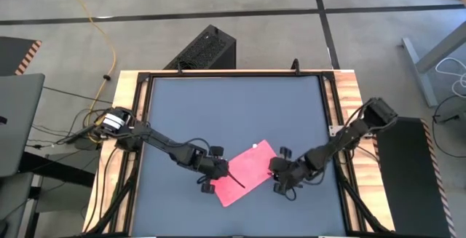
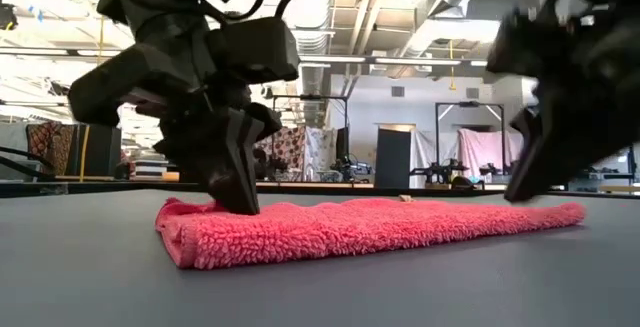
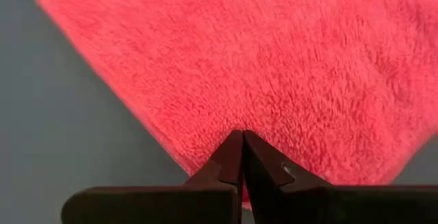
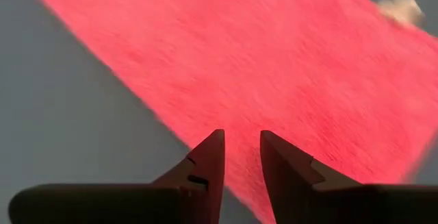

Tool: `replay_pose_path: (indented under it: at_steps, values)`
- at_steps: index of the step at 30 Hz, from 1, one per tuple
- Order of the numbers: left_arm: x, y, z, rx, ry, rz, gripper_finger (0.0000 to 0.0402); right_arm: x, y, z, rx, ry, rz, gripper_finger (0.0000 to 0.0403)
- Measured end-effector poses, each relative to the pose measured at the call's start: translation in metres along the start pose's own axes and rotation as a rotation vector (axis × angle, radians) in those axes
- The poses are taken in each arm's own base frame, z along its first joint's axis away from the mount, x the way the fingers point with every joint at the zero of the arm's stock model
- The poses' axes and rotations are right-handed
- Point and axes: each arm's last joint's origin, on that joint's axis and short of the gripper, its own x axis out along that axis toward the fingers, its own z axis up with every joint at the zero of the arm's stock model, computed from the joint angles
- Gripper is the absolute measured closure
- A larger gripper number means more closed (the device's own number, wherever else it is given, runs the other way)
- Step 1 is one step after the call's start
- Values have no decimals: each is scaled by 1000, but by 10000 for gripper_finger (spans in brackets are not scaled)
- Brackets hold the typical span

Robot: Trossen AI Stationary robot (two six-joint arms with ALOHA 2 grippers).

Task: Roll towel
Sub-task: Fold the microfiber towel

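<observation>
A dark grey tabletop (image 1: 233,114) framed in pale wood fills the middle of a workshop floor crossed by dark seams; level across it, a room of racks and ceiling pipes stretches behind. Most of the tabletop's far half lies bare, with open room on both sides of the cloth.

On the left, the left gripper (image 1: 227,171) reaches in from the table's left edge, its two dark fingers pressed together with no gap, the tips resting on the left end of the small bright pink, fluffy towel (image 1: 247,173). No fabric is pinched between those fingers; in the low view the tips show against the top of the cloth. The towel lies flat and slantwise near the table's front edge, between the two grippers, its thicker doubled edge showing at the left end in the low view.

On the right, the right gripper (image 1: 278,171) sits at the towel's right end, fingers parted by a narrow gap, holding nothing, above the cloth's edge. Whether the tips touch the fabric is unclear. A small whitish tag (image 4: 402,7) shows blurred at the far corner.
</observation>
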Motion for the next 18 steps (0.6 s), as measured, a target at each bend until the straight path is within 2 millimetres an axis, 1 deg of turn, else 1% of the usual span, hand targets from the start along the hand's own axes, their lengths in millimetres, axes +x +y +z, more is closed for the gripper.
replay_pose_path:
  at_steps: [4, 8, 12, 15, 18]
  values:
    - [1, -1, -5, 4, 21, -11, 402, 11, -11, -9, -9, 58, -131, 295]
    - [0, -7, -7, -19, 34, -18, 402, 24, -27, -1, -74, 91, -192, 303]
    - [-1, -17, -6, -54, 9, -43, 402, 31, -51, 17, -212, 94, -237, 305]
    - [-2, -24, -7, -94, 10, -62, 402, 33, -75, 33, -355, 103, -266, 305]
    - [-2, -32, -5, -111, -10, -100, 402, 36, -98, 53, -493, 63, -276, 305]
